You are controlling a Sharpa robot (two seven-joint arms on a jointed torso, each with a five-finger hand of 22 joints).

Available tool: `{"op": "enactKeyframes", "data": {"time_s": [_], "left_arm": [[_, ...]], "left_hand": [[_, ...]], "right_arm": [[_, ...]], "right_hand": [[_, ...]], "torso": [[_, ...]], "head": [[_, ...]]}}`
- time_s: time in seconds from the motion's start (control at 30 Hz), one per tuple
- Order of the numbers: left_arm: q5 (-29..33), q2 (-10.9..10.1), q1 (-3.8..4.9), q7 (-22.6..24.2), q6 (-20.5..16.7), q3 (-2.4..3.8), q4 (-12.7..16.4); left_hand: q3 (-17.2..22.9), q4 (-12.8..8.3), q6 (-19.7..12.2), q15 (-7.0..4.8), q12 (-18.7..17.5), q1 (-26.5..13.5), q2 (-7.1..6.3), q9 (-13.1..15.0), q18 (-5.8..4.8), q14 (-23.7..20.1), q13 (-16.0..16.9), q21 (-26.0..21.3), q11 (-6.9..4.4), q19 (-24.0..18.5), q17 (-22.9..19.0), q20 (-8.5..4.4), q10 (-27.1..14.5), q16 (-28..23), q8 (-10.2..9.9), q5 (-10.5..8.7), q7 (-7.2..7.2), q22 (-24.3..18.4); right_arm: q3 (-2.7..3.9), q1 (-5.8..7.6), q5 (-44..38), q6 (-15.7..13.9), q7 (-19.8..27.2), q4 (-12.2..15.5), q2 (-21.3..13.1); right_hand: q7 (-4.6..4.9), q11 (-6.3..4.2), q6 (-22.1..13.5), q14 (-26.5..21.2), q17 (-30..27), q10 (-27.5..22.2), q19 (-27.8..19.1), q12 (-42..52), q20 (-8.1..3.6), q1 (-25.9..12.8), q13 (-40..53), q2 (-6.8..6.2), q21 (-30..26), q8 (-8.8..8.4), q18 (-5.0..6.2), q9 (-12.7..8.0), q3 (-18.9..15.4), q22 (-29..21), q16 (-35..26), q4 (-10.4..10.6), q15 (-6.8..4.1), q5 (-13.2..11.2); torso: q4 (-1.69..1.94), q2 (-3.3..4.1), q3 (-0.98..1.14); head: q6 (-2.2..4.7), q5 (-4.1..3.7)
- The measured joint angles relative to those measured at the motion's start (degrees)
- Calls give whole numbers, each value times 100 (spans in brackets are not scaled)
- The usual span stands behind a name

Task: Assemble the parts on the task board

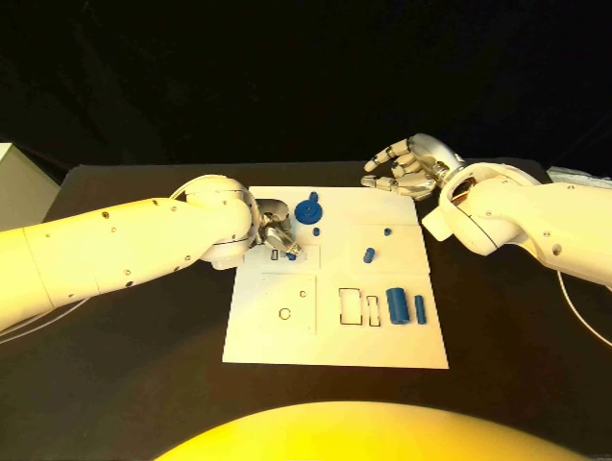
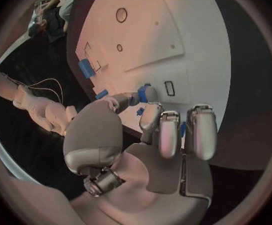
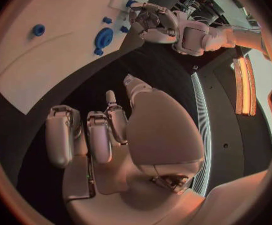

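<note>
A black table carries the white task board at its middle, with dark surroundings beyond. The left hand rests over the board's far-left part, its fingers pinching a small blue part close to the surface. The right hand hovers over bare table just past the board's far right corner, fingers curled and holding nothing. A round blue piece, small pegs and two blue cylinders lie on the board.

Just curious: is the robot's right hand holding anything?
No, the right hand is empty: its fingers curl over bare black table beside the task board.
</note>
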Motion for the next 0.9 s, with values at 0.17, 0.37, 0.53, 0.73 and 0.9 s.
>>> {"op": "enactKeyframes", "data": {"time_s": [0.17,0.37,0.53,0.73,0.9], "left_arm": [[-19,0,-21,0,-19,9,0],[-35,-2,-41,0,-32,18,3],[-38,-10,-49,1,-38,20,9],[-37,-13,-53,2,-51,20,13],[-34,-14,-55,3,-55,20,15]], "left_hand": [[0,0,8,0,0,0,0,1,0,0,0,0,0,0,0,0,0,0,1,0,8,0],[1,1,9,0,0,0,0,-3,0,0,0,0,1,13,0,-13,1,0,2,2,9,-1],[1,1,10,0,0,0,0,-4,0,0,0,0,1,14,0,-14,1,0,-22,3,9,-1],[1,1,19,0,-14,10,-10,-3,0,0,0,0,1,14,0,-14,1,0,-22,3,18,-2],[-16,-16,20,0,-23,31,-31,-13,1,0,4,0,2,13,0,-13,1,0,-22,3,19,-2]], "right_arm": [[0,0,0,0,0,2,-6],[0,-1,0,1,1,3,-11],[0,-2,0,1,2,4,-16],[0,-4,0,1,3,5,-19],[0,-7,0,1,4,5,-20]], "right_hand": [[0,0,0,0,0,0,0,0,0,0,0,0,0,0,0,0,16,0,0,16,0,0],[0,0,0,0,0,0,0,0,0,0,0,0,0,0,0,0,16,-1,0,16,0,0],[-1,0,0,0,0,0,0,0,0,0,-1,0,0,0,0,0,16,-1,0,16,0,0],[-1,0,1,0,0,0,0,0,0,0,-1,0,0,0,0,0,16,-1,0,16,0,0],[-1,0,1,0,0,0,0,0,0,0,4,0,0,0,0,0,16,-2,0,16,0,0]], "torso": [[-1,0,0],[-5,1,1],[-5,1,2],[-4,3,3],[-4,3,3]], "head": [[-1,-2],[-10,-4],[-19,-8],[-23,-13],[-27,-14]]}}
